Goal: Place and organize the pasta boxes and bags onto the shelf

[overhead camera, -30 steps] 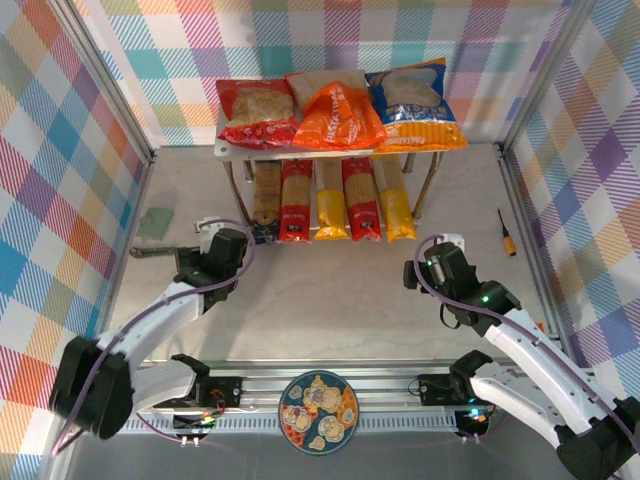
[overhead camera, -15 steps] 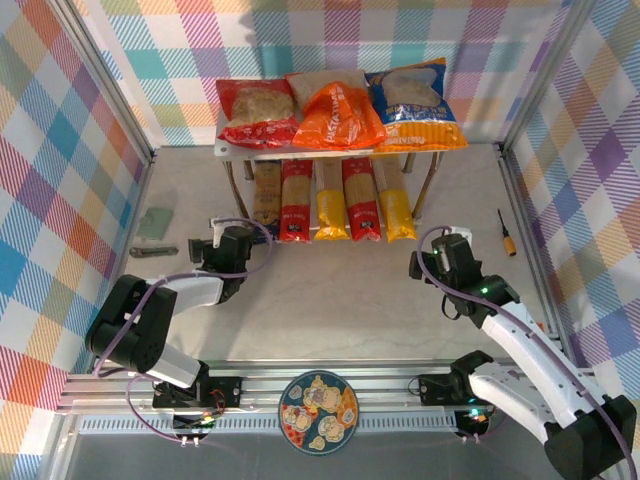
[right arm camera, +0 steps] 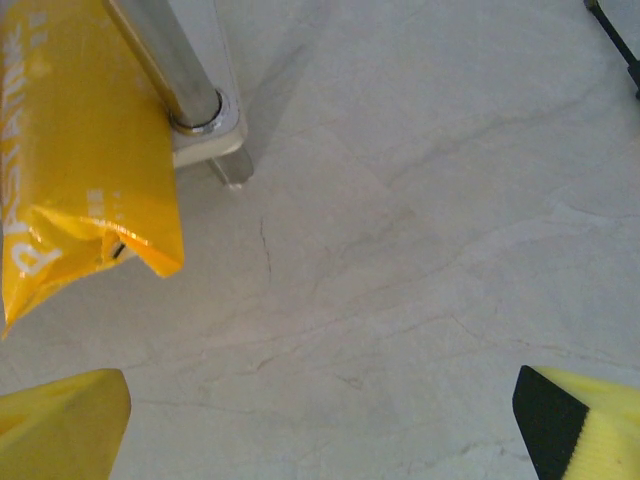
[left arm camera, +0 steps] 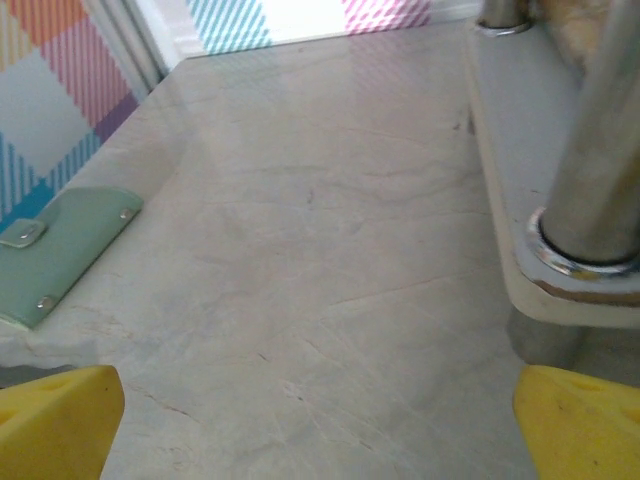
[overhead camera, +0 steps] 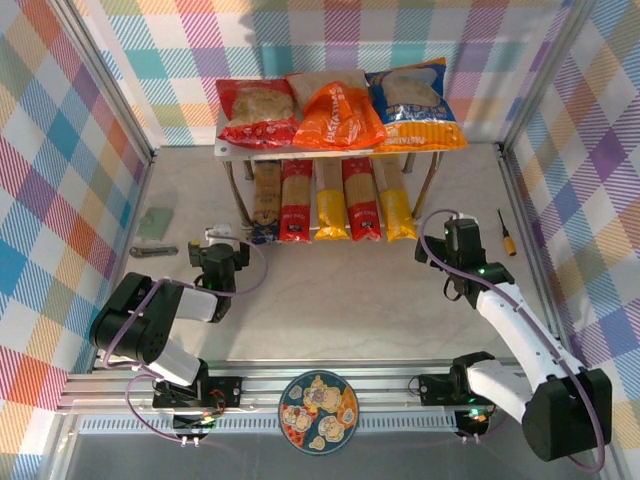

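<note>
Three bags lie side by side on top of the shelf (overhead camera: 226, 150): a red bag (overhead camera: 257, 112), an orange bag (overhead camera: 335, 115) and a blue bag (overhead camera: 412, 105); five long pasta boxes (overhead camera: 331, 205) lie in a row on the shelf's lower board; the left gripper (overhead camera: 224, 238) is wide open near the shelf's left leg, holding nothing; the right gripper (overhead camera: 458, 230) is wide open too, near the right leg, empty.
</note>
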You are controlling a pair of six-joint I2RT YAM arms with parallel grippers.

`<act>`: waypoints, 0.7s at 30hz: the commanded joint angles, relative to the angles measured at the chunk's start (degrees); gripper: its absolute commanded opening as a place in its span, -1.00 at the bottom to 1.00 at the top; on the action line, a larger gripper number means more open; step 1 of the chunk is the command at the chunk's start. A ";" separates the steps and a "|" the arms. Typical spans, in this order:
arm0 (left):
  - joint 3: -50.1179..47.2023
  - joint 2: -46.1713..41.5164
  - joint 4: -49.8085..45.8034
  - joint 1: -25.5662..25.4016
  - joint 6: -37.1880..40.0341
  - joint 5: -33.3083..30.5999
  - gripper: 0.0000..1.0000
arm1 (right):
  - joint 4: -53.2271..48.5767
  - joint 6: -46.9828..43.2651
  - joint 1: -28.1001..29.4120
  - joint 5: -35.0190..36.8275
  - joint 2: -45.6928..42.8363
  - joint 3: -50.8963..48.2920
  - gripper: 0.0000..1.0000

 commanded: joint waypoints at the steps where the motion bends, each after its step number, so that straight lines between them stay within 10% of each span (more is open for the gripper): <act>1: -3.06 -0.78 10.54 0.55 1.52 7.09 1.00 | 6.80 -3.09 -2.24 -6.02 1.89 -0.42 0.98; 21: 1.43 2.07 3.09 7.07 -2.67 17.95 1.00 | 51.13 -15.10 -7.44 -2.35 15.35 -13.17 0.98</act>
